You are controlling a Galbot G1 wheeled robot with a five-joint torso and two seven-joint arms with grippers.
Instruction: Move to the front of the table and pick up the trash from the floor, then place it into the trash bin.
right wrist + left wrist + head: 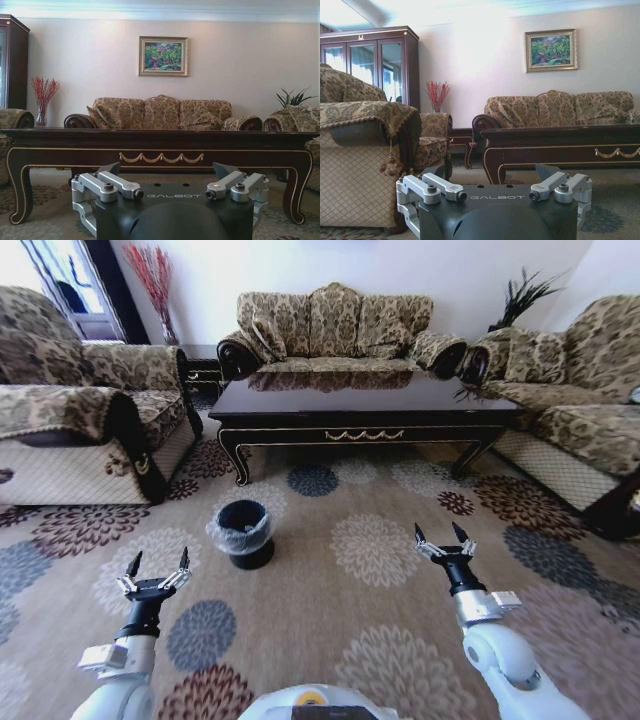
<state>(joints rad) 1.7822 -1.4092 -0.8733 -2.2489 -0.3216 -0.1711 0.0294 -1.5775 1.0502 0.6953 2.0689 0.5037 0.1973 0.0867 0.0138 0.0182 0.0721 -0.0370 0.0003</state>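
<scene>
A: Arms white, black wrists. Left gripper, right gripper: silver links, black pointed fingertips.
B: Wrist housing dark grey, "GALBOT" lettered; screws on links. White base, yellow mark.

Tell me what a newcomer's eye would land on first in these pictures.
The long dark table with gold scrollwork, centred among three patterned sofas, draws the eye first. On the medallion-patterned floor in front of it, toward the robot's left, stands the small black trash bin with its ruffled liner. Nearest the camera, the left gripper and right gripper hang open above the carpet.
</scene>
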